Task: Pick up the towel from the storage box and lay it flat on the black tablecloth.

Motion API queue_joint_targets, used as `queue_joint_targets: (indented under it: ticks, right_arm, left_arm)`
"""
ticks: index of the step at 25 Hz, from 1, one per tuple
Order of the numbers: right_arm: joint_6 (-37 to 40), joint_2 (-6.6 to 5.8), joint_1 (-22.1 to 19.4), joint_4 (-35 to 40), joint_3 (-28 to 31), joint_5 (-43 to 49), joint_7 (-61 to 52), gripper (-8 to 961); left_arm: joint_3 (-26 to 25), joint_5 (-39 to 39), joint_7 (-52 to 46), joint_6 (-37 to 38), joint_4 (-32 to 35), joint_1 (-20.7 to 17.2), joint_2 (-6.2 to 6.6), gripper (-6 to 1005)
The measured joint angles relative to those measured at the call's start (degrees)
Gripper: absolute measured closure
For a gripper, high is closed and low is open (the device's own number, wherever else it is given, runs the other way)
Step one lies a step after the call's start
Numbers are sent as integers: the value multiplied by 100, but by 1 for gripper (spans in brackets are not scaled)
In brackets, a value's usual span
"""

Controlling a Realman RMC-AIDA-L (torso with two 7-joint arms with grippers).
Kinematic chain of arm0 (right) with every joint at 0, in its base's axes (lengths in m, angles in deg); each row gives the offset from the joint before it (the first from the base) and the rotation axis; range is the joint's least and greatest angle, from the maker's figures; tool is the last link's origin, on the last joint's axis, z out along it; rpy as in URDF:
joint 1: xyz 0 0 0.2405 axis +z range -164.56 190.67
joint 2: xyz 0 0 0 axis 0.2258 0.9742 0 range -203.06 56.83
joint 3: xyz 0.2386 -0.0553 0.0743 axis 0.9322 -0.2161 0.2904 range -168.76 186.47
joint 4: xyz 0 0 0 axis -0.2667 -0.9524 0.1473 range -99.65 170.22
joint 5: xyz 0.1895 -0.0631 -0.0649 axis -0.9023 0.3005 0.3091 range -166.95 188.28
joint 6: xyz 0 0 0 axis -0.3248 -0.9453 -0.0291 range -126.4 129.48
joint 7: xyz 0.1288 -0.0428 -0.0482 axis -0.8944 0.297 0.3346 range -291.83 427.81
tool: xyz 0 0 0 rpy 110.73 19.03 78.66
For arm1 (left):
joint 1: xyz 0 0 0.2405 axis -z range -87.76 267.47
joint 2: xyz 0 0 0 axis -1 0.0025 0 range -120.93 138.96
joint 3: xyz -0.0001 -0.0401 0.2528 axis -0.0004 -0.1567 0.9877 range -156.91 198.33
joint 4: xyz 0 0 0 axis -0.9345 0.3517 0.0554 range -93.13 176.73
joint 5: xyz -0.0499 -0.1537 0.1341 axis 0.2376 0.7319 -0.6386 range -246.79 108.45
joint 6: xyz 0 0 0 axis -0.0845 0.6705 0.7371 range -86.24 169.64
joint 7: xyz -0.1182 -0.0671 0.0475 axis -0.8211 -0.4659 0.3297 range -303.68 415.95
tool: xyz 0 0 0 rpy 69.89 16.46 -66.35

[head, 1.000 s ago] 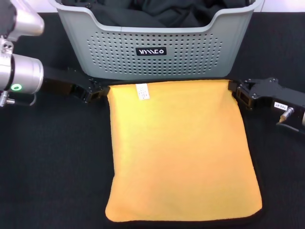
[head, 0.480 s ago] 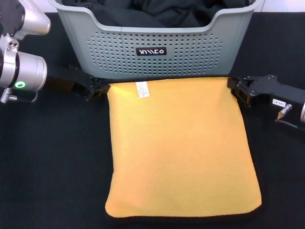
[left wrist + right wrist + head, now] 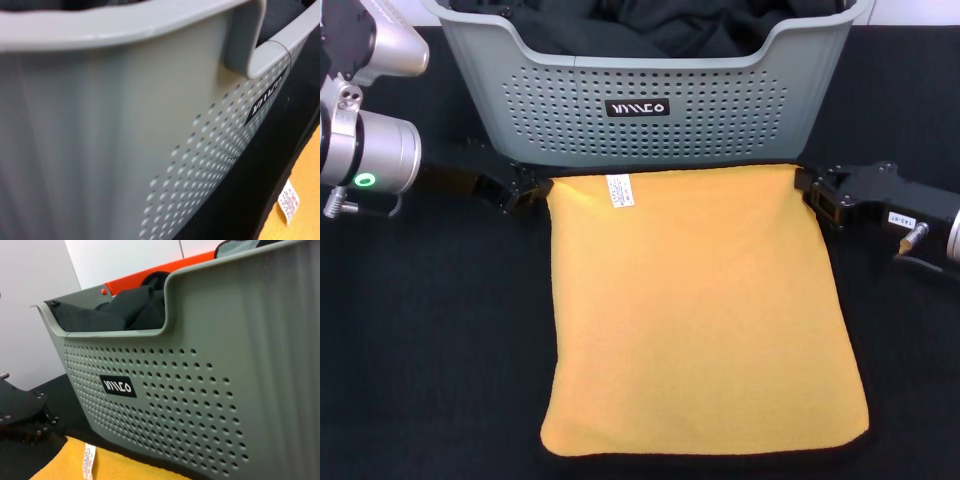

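My left pincer (image 3: 525, 190) sits at the towel's (image 3: 700, 310) far left corner, my right pincer (image 3: 817, 198) at the far right; each grips its corner. The towel lies flat on the tablecloth (image 3: 430, 350), just before the box (image 3: 560, 100). Withdrawing with a corner snagged could wrinkle it.

Dark fabric (image 3: 650, 25) with soft folds is lying heaped in the far bin, and an orange-red panel (image 3: 150, 274) is showing beyond it.
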Motion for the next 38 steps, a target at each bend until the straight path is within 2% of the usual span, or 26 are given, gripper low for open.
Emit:
queue_joint_targets:
  ticks: [15, 23, 26, 34, 38]
  right_arm:
    - [18, 27, -88, 42, -2, 5, -124, 912]
    - [-10, 45, -173, 104, 21, -14, -102, 714]
    - [-14, 46, -250, 194, 21, -29, -98, 574]
    - [28, 49, -626, 681, 14, -6, -88, 275]
    - [316, 48, -810, 895, 3, 0, 16, 109]
  left_arm:
    - [-41, 131, -27, 49, 1, -62, -47, 923]
    - [-44, 177, 10, 66, 2, -63, -51, 616]
    - [-44, 205, 17, 68, 14, -89, -50, 489]
    - [-44, 633, 212, 285, 84, -193, 14, 421]
    - [-44, 1360, 720, 727, 520, -543, 8, 422]
